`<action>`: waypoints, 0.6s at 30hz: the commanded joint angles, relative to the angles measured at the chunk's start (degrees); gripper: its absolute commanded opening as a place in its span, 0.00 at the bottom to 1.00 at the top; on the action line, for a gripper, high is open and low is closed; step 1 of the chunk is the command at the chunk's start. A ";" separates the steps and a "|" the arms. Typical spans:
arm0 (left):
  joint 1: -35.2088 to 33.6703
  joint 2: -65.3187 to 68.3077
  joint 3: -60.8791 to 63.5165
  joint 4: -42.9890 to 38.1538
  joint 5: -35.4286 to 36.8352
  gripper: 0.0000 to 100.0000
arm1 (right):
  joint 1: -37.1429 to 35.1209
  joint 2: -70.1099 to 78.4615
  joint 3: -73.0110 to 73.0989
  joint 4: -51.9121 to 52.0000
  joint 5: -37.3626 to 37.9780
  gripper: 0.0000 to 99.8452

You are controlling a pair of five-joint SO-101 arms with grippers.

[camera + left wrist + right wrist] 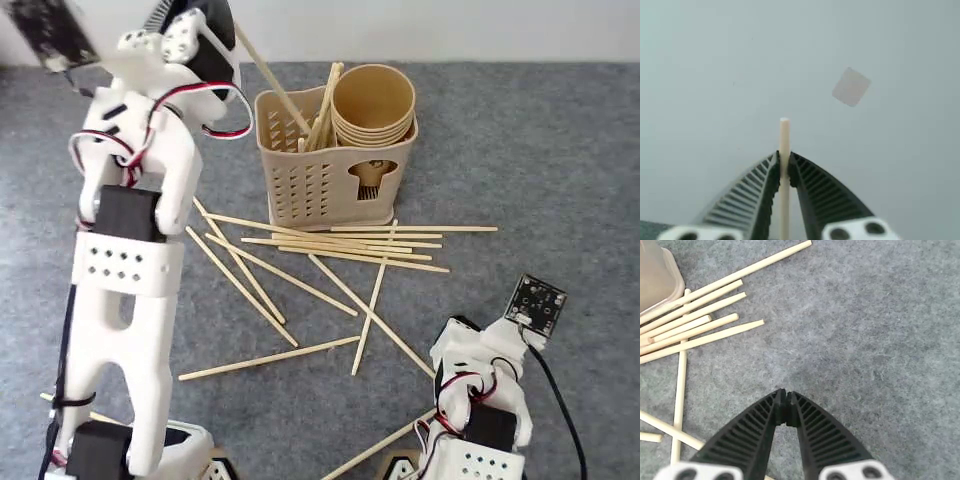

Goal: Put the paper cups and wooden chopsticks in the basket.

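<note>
Chopsticks of pale wood lie loose on the grey carpet in front of the beige slotted plastic basket in the high view. Some fan out close to its front wall and others lie farther off. Inside the basket, a stack of tan paper cups fills the compartment farther from the white left arm. Several standing chopsticks lean in the compartment nearer that arm. One slanted chopstick runs from the left arm's upper end down to the basket's rim. The white right arm sits well in front of the basket, beyond the scattered wood.

In the left wrist view, the black ribbed left gripper is clamped on the slanted chopstick. The stick's blunt end pokes past the fingertips against a pale wall.

In the right wrist view, the right gripper has its fingers pressed together with nothing between them. It is above bare carpet, with a corner of the basket beyond — scattered sticks lie between the two.
</note>
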 commanded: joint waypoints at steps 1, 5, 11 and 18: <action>0.09 -1.67 6.64 -9.49 -7.12 0.01 | 0.40 -0.84 0.88 -0.22 -0.44 0.01; 0.35 -1.85 16.04 -17.41 -15.21 0.01 | 0.40 -0.84 0.88 -0.22 -0.44 0.01; 0.70 -2.37 19.74 -15.38 -20.31 0.09 | 0.40 -0.84 0.88 -0.31 -0.44 0.01; -0.53 -2.46 12.53 1.23 -17.85 0.17 | 0.40 -0.84 0.88 -0.31 -0.44 0.01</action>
